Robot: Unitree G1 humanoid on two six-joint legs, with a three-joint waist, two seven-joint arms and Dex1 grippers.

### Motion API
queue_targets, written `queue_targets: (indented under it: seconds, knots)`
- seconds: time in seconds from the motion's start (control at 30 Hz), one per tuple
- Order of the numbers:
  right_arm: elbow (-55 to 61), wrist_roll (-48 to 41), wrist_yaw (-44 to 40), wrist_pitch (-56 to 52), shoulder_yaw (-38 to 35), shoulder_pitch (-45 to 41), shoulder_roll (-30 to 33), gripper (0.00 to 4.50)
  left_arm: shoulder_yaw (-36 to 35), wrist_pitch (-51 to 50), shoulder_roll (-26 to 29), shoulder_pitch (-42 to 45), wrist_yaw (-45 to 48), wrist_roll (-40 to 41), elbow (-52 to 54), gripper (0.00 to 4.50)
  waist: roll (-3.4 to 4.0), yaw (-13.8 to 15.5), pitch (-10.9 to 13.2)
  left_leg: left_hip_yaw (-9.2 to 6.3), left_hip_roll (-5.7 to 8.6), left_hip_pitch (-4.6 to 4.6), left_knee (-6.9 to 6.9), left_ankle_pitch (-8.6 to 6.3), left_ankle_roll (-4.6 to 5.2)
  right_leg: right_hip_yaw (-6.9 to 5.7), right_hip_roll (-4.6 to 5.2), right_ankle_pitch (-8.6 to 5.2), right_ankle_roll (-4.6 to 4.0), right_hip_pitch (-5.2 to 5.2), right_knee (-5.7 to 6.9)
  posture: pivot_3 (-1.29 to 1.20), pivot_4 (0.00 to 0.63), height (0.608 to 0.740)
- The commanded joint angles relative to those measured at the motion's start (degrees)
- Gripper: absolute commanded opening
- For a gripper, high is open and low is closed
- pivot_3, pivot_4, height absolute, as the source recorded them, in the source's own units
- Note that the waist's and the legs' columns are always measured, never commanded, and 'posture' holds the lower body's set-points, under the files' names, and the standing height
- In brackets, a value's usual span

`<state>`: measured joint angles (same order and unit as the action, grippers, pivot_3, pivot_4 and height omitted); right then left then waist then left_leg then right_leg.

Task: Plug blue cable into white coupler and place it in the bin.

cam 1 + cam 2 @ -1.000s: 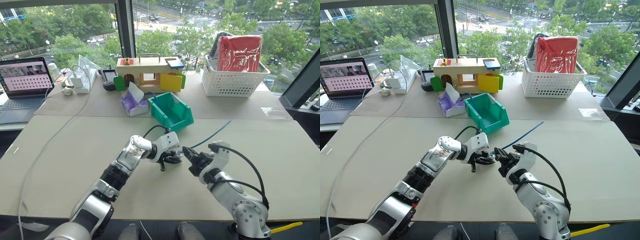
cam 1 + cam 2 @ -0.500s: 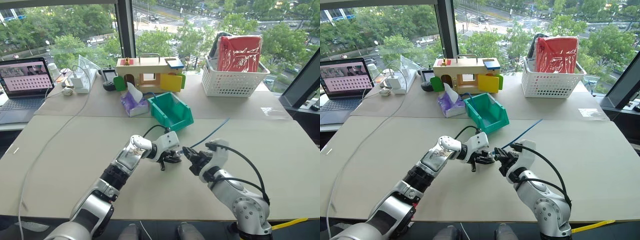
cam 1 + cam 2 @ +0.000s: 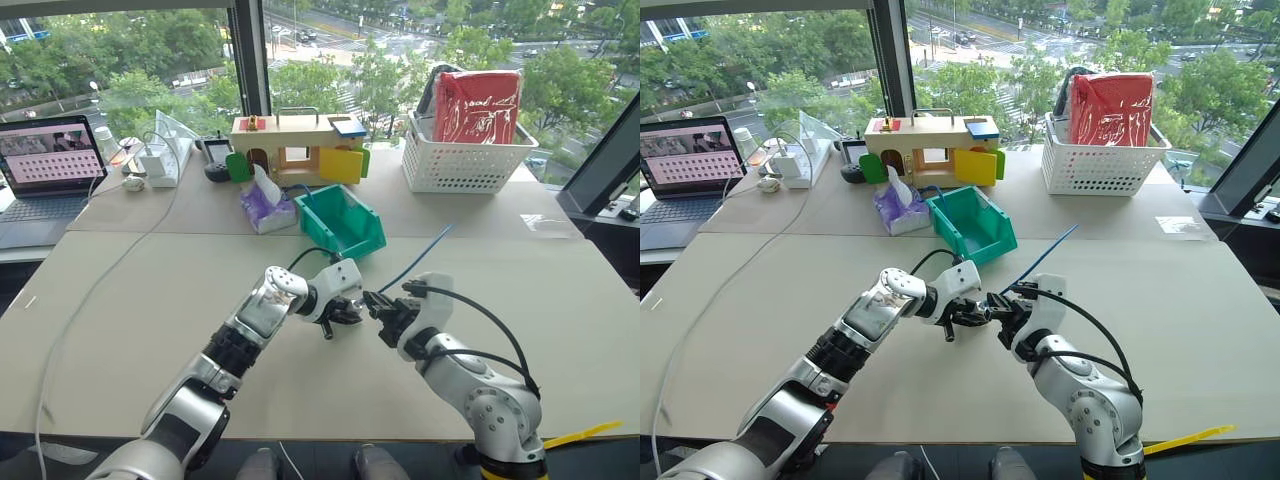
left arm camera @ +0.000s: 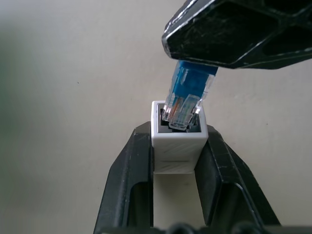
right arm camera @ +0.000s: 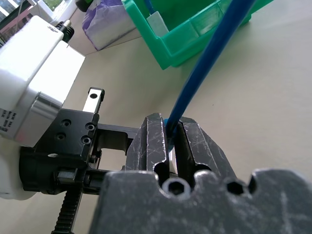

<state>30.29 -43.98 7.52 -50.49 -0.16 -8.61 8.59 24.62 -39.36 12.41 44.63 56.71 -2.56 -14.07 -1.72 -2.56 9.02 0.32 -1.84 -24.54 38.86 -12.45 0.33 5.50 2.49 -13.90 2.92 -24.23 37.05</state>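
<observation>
My left gripper (image 4: 178,135) is shut on the white coupler (image 4: 178,146), a small white block with its dark socket facing outward. My right gripper (image 5: 168,130) is shut on the blue cable (image 5: 209,58) just behind its clear plug (image 4: 186,102). The plug's tip sits tilted at the socket mouth, partly inside. Both grippers meet tip to tip above the middle of the table, left gripper (image 3: 343,312) and right gripper (image 3: 380,306). The cable's free end (image 3: 418,256) rises up and away to the right. The teal bin (image 3: 341,222) stands open just beyond the grippers.
A purple tissue pack (image 3: 262,208) lies next to the bin on its left. Behind stand a wooden toy house (image 3: 300,146) and a white lattice basket (image 3: 465,160) holding a red bag. A laptop (image 3: 45,170) and a long white cord (image 3: 110,268) occupy the left side.
Both hands stay in the same spot. My right wrist has rolled slightly, and the cable's free end now stands a little steeper.
</observation>
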Motion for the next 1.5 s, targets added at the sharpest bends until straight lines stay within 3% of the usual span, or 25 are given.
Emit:
queue_targets:
  seconds: [0.03,0.33,0.57,0.73,0.9,1.2,1.5]
  knots:
    - [-0.55,0.4,-1.91,-3.43,3.67,-0.06,0.14,0.0,0.4,0.32,-2.15,2.79,0.18,1.9,5.22,0.67,0.0,0.01,0.0,0.0,0.0,0.0,0.0,0.0,0.0,0.0,0.0,0.0,0.0,0.0,0.0,0.0,0.15,0.715]
    - [-0.8,3.5,-3.61,-7.01,6.85,-2.06,1.92,0.0,0.63,0.08,-3.21,3.55,-1.22,1.9,6.0,0.67,0.0,0.12,0.0,0.0,0.01,0.0,0.0,0.0,0.0,0.0,0.01,0.0,0.0,0.0,0.0,0.0,0.15,0.715]
    - [-2.44,-1.52,-4.64,-7.01,-0.29,2.44,-3.35,0.0,0.2,-0.53,-3.35,3.32,-2.0,2.17,6.59,0.67,0.0,0.2,0.0,-0.02,0.01,0.04,0.0,0.0,0.0,-0.01,0.01,0.0,0.0,0.06,0.0,0.0,0.15,0.715]
    - [-3.7,-1.71,-7.29,-8.1,-2.23,5.73,-2.24,0.0,-0.62,-1.91,-3.42,3.06,-2.66,2.77,6.82,0.67,0.0,0.36,0.0,-0.02,0.04,0.01,0.0,0.0,0.0,-0.01,0.03,0.0,0.01,0.06,-0.01,0.0,0.15,0.715]
    - [-8.62,5.01,-12.84,-6.5,2.38,6.19,4.62,0.0,-1.17,-2.73,-4.24,2.86,-2.91,3.66,7.61,0.67,0.01,0.39,-0.01,-0.02,0.04,0.12,0.0,0.0,0.0,-0.01,0.02,-0.01,0.02,0.15,-0.01,0.0,0.15,0.715]
    - [-9.27,12.64,-17.27,-5.4,8.83,6.54,10.87,0.0,-2.06,-4.02,-4.53,2.27,-4.41,4.5,8.8,0.67,-0.05,0.61,-0.17,-0.03,0.04,0.27,0.0,0.0,0.0,-0.02,0.02,-0.03,0.02,0.3,-0.03,0.0,0.15,0.715]
    - [-12.06,18.5,-19.58,-2.94,11.85,6.69,11.72,0.0,-2.68,-4.48,-3.97,2.31,-6.2,5.65,9.15,0.67,-0.23,0.56,-0.46,-0.02,0.03,0.37,0.0,0.0,0.0,-0.02,0.02,-0.03,0.02,0.38,-0.02,0.0,0.15,0.715]
